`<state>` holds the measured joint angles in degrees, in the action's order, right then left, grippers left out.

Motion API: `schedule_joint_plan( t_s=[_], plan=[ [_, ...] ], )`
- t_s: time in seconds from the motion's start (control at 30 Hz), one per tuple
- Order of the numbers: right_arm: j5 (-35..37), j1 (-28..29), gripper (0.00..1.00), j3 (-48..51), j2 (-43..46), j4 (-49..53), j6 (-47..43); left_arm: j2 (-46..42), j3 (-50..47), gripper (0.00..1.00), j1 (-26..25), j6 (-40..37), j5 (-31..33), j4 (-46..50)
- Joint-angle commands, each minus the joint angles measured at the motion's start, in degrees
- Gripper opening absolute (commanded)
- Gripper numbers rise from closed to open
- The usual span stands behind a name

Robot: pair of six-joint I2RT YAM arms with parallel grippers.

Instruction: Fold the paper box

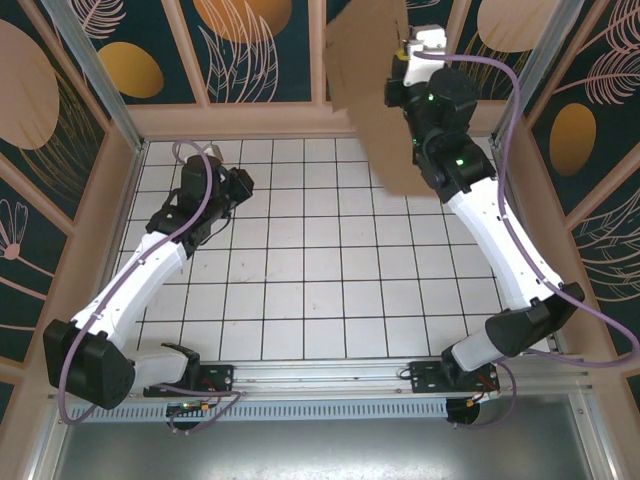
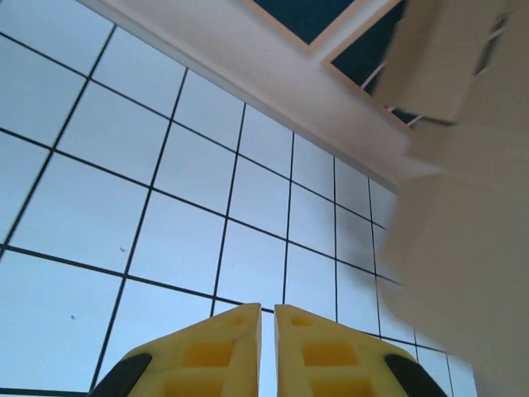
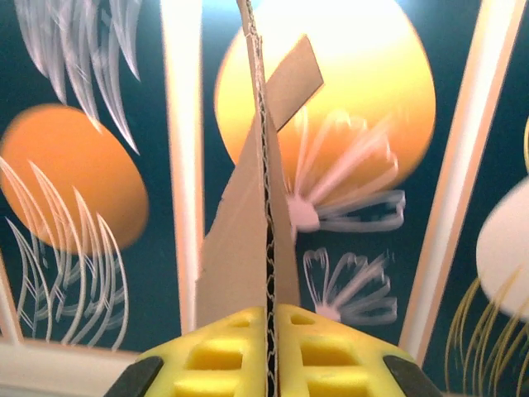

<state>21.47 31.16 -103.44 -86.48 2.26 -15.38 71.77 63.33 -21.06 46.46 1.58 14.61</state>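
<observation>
Hovering above the left of the tiled table [image 1: 300, 290], the left gripper [image 1: 238, 186] kept its yellow fingers [image 2: 207, 360] nearly together, empty. To the right, the paper box [image 1: 375, 100] was lifted clear of the table at the far right, its long axis running far to near, the near end leaning rightward. The right gripper [image 3: 270, 351] clenched its edge, and the sheet stood edge-on between the fingers.
</observation>
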Motion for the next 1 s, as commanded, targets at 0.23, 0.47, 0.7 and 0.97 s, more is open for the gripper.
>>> schedule_joint_plan(
  t_s=[0.23,0.47,0.7,0.97],
  plan=[
    [26.4,21.5,0.11,19.2,-8.9,-15.6,-38.7,-6.9,2.4,0.13,-0.2,-2.8,9.7,6.3],
    [21.0,36.2,0.22,31.1,-14.4,-7.3,-13.2,-12.9,5.7,0.15,-0.1,-4.0,16.8,7.7],
    [-0.3,37.3,0.84,26.9,-23.3,-4.2,14.7,-10.8,6.1,0.20,-0.1,-3.6,14.3,6.1],
    [-25.3,16.5,0.74,44.7,-2.3,-16.7,34.0,-6.9,-0.6,0.30,-0.2,-3.5,3.8,0.8]
  ],
)
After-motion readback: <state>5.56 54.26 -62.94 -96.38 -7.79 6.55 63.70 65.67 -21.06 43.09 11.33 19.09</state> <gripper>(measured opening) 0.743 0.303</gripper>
